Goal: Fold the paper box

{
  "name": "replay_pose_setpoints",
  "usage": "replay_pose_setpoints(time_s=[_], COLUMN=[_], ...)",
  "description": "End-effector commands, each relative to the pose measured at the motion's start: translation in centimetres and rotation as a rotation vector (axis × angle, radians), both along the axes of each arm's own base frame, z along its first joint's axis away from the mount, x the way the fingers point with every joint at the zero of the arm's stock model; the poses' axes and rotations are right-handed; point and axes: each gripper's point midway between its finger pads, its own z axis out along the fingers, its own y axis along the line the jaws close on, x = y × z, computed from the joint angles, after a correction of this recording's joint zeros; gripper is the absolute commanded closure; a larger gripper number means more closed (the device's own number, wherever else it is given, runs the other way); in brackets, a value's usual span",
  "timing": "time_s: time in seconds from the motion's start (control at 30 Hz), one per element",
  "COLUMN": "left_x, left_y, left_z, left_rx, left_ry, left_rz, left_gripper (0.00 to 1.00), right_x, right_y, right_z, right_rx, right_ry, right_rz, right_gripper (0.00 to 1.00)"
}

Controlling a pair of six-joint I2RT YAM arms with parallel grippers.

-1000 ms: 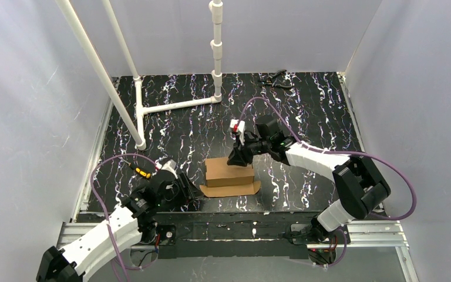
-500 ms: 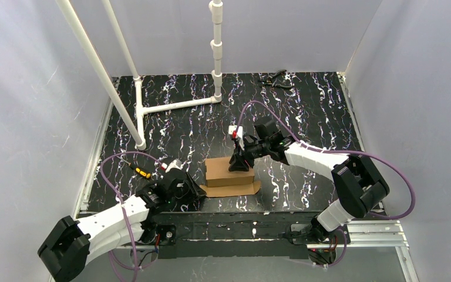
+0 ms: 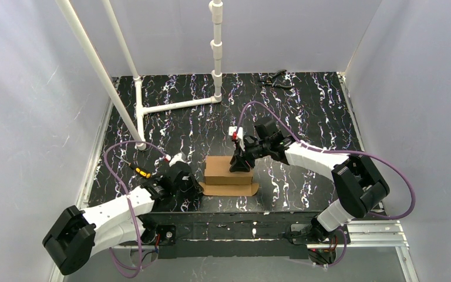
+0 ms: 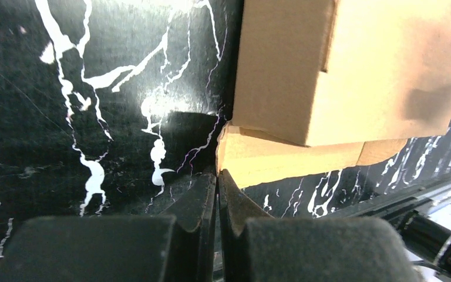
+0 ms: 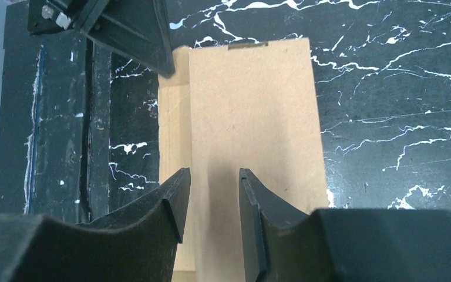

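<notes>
The paper box (image 3: 228, 169) is plain brown cardboard, folded into a small block, with one flap (image 3: 230, 189) lying flat on the table at its near side. My left gripper (image 3: 197, 188) is shut, low on the table. In the left wrist view its tips (image 4: 218, 172) touch the left corner of the flap (image 4: 282, 161) below the box (image 4: 352, 64); the flap's edge is pinched between them. My right gripper (image 3: 239, 164) is slightly open over the right part of the box top. In the right wrist view it (image 5: 211, 182) hovers just above the box (image 5: 252, 111).
A white pipe frame (image 3: 176, 104) stands at the back left. Black pliers (image 3: 276, 79) lie at the far edge. A yellow-and-black screwdriver (image 3: 142, 172) lies left of my left arm. A metal rail (image 3: 241, 232) runs along the near table edge.
My left gripper has slid forward until its tips reach the flap's corner. My right gripper has stayed nearly in place over the box top. The box has shifted slightly left.
</notes>
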Motion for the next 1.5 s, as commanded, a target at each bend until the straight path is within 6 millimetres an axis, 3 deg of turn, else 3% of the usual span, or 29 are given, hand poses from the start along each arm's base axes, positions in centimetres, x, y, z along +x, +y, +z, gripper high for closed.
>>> replay_pose_setpoints(time_s=[0.0,0.47,0.73,1.47], left_x=[1.1,3.1,3.6,1.9], left_y=[1.9,0.9,0.8,0.0], left_z=[1.2,1.0,0.6,0.2], left_rx=[0.186,0.319,0.323,0.249], left_ry=[-0.074,-0.067,-0.061,0.007], left_rz=[-0.073,-0.337,-0.388,-0.417], left_gripper=[1.0,1.0,1.0,1.0], right_x=[0.5,2.4,3.0,2.8], right_y=[-0.2,-2.2,-2.0,-2.2], right_z=[2.2,2.2,2.1,1.3], right_rx=[0.036,-0.06,-0.086,-0.095], right_ry=[-0.061,-0.124,-0.09,-0.081], right_rz=[0.029,0.073,0.119,0.116], right_gripper=[0.55,0.51,0.48,0.42])
